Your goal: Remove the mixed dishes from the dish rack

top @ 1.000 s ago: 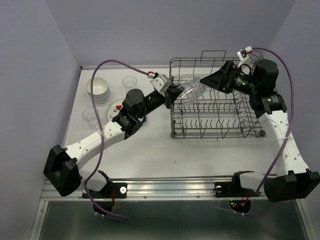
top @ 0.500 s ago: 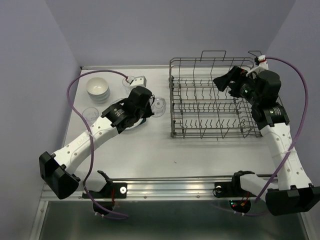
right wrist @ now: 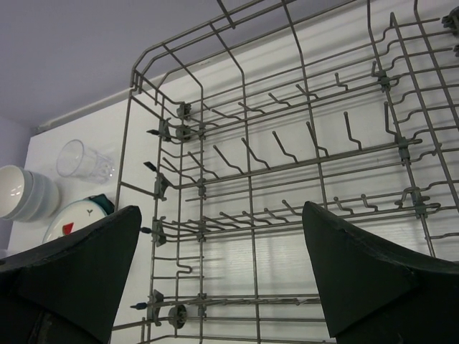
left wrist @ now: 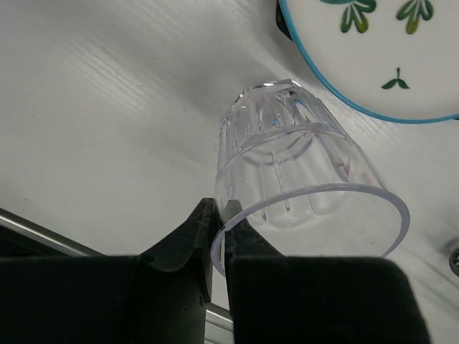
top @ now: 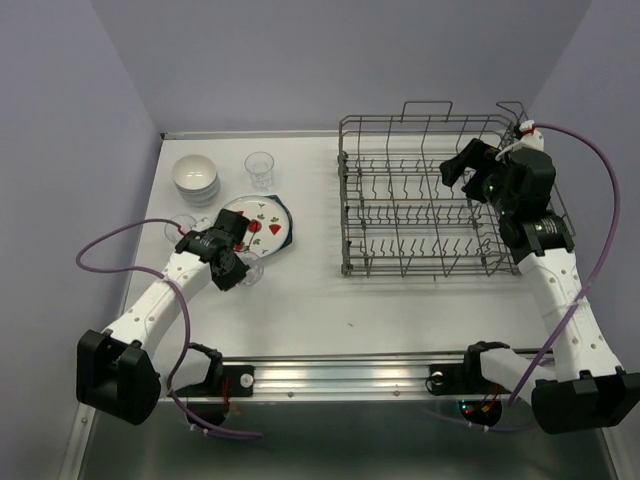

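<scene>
Clear glass tumbler is tilted low over the white counter, mouth toward the left end effector, base pointing at the strawberry plate just beside it. That end effector pinches the tumbler's rim wall. Whether the base touches the counter is unclear. The right end effector hangs spread wide over the wire dish rack, whose long axis runs left to right.

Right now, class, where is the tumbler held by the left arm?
Top view, table's left side: the clear tumbler is pinched by its rim in the left gripper, on the near side of the strawberry plate.
</scene>
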Robot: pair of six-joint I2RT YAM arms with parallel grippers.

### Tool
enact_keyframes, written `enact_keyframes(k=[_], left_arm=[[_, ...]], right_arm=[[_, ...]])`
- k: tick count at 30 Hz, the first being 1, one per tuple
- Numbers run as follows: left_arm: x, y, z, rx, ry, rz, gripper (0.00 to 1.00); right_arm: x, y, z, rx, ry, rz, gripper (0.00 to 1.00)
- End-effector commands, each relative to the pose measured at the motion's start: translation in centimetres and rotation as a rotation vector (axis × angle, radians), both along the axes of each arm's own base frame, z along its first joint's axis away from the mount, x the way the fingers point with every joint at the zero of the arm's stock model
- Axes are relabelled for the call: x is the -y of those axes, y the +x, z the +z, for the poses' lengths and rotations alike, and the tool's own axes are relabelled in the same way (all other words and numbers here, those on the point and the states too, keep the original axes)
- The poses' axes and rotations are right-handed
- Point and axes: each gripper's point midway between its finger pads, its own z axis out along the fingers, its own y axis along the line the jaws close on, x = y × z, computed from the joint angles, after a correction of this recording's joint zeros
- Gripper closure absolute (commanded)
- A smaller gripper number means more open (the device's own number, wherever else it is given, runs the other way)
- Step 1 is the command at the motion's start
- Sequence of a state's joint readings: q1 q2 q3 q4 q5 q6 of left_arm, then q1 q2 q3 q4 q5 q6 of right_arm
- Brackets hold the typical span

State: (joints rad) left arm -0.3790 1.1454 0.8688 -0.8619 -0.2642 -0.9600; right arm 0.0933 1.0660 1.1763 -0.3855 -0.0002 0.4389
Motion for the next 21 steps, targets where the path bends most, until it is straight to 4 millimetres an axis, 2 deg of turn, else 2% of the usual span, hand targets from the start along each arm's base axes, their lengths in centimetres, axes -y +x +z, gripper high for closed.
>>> enact_keyframes(k=[1, 5, 6, 8, 9, 11, 12, 14, 15, 16, 18, 21], left_arm=[[-1.4, -0.6, -0.8, -0.031, 0.014, 0.074, 1.00], [-2.5, -0.7, -2.2, -0.062, 0.013, 0.109, 1.00], [-2.5, -0.6, -2.4, -0.065, 0.006, 0.108, 0.89], [-2.5, -0.4, -2.8, -0.072, -0.016, 0.105, 0.79], [-2.5, -0.4, -2.8, -0.077, -0.019, 0.105, 0.69], [-2.7, -0.3, -2.4, -0.073, -0.013, 0.106, 0.57], [-2.8, -0.2, -2.2, -0.066, -0.010, 0.107, 0.46], [-3.1, -0.1, -1.6, -0.056, 0.002, 0.104, 0.36], [-3.2, -0.1, -1.4, -0.057, 0.007, 0.102, 0.22], [-3.3, 0.1, -0.9, -0.046, 0.014, 0.096, 0.02], [-3.6, -0.3, 0.0, -0.053, 0.028, 0.087, 0.01], [-4.0, -0.1, 2.8, -0.004, 0.047, 0.053, 0.01]], right_arm=[[1.1, -0.4, 1.1, 0.042, -0.035, -0.048, 0.00], [1.2, -0.1, 0.8, 0.031, -0.038, -0.056, 0.00], [1.2, -0.1, 0.7, 0.028, -0.040, -0.055, 0.00], [1.3, 0.0, 0.5, 0.022, -0.042, -0.058, 0.00], [1.3, -0.1, 0.5, 0.021, -0.043, -0.058, 0.00], [1.4, -0.1, 0.6, 0.021, -0.045, -0.064, 0.00], [1.4, -0.1, 0.6, 0.021, -0.047, -0.066, 0.00], [1.5, -0.1, 0.7, 0.024, -0.048, -0.071, 0.00], [1.6, -0.2, 0.7, 0.023, -0.050, -0.072, 0.00], [1.5, -0.2, 0.8, 0.024, -0.049, -0.070, 0.00], [1.6, -0.2, 0.8, 0.023, -0.054, -0.069, 0.00], [1.7, -0.2, 0.9, 0.026, -0.058, -0.074, 0.00]])
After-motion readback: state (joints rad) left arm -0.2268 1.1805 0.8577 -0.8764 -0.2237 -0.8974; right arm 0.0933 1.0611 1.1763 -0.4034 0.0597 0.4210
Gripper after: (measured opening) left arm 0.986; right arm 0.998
